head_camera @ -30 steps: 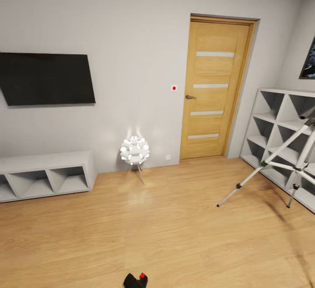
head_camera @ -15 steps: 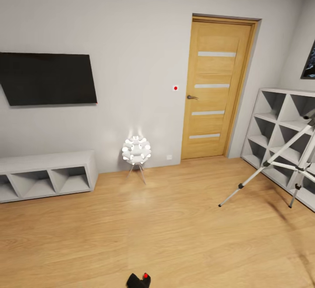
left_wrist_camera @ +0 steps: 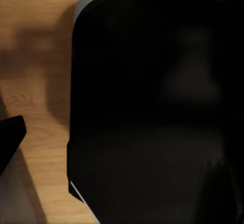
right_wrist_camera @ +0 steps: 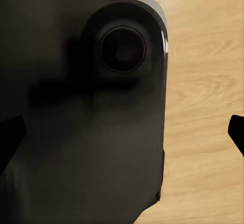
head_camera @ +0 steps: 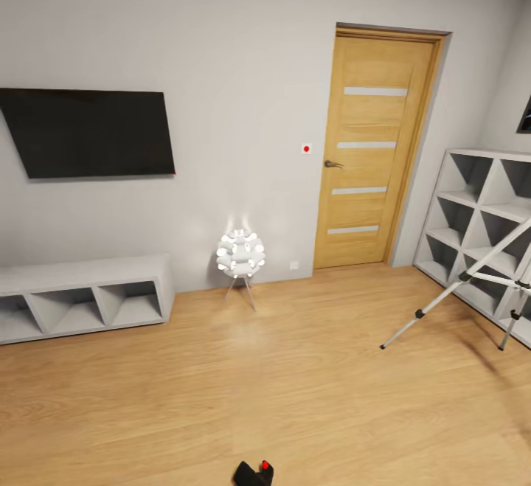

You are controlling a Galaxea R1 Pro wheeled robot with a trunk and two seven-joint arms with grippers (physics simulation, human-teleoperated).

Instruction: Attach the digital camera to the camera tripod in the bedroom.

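The digital camera (head_camera: pixel 255 473), small and black with a red button on top, sits at the bottom edge of the head view over the light wood floor; I cannot tell what it rests on. The camera tripod (head_camera: pixel 442 301) stands at the far right, its silver legs spread in front of a grey cube shelf (head_camera: pixel 479 198) and its head cut off by the frame. My right gripper (right_wrist_camera: pixel 122 132) is open, one fingertip (right_wrist_camera: pixel 10 135) at each side of its wrist view, above the robot's black base. On my left gripper (left_wrist_camera: pixel 122 137), one fingertip (left_wrist_camera: pixel 10 137) shows far out to the side.
A wooden door (head_camera: pixel 376 147) is shut in the back wall. A black TV (head_camera: pixel 92 132) hangs at the left above a low grey shelf (head_camera: pixel 81 294). A glowing white lamp (head_camera: pixel 240 254) on thin legs stands between them. Open wood floor lies ahead.
The whole head view has shifted rightward, so the camera turned left. The tripod now sits closer to the right edge. Nothing in the room has moved by itself.
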